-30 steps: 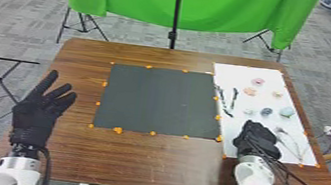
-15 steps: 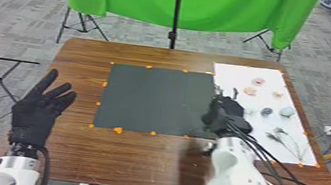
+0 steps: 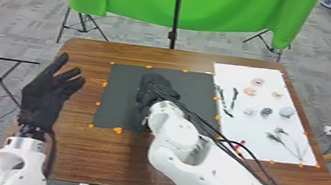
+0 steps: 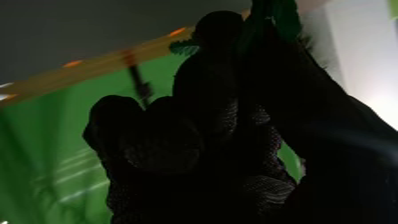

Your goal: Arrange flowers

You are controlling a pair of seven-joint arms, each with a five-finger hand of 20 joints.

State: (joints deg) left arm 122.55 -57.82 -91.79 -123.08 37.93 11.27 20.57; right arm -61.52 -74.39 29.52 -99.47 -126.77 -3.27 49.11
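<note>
Brown wooden worktop [image 3: 76, 140], grey floor tiles, smooth green cloth [image 3: 190, 3] beyond. Dark flat mat [image 3: 120, 85] as landmark. Over it, right robot hand [image 3: 155, 89], curled, pinching leafy green sprig [image 4: 286, 21]. Left of it, left robot hand [image 3: 43, 97], fingers straight. Right of it, white sheet [image 3: 235, 73]: rounded flowers [image 3: 258, 82], thin stems [image 3: 224, 100].

- A brown wooden table [image 3: 75, 150] is under the dark sheet [image 3: 200, 92], and extends beyond it on all sides.
- A white sheet [image 3: 262, 74] lies to the right of the dark sheet.
- Small orange pieces [image 3: 118, 130] are placed along edges of the dark sheet.
</note>
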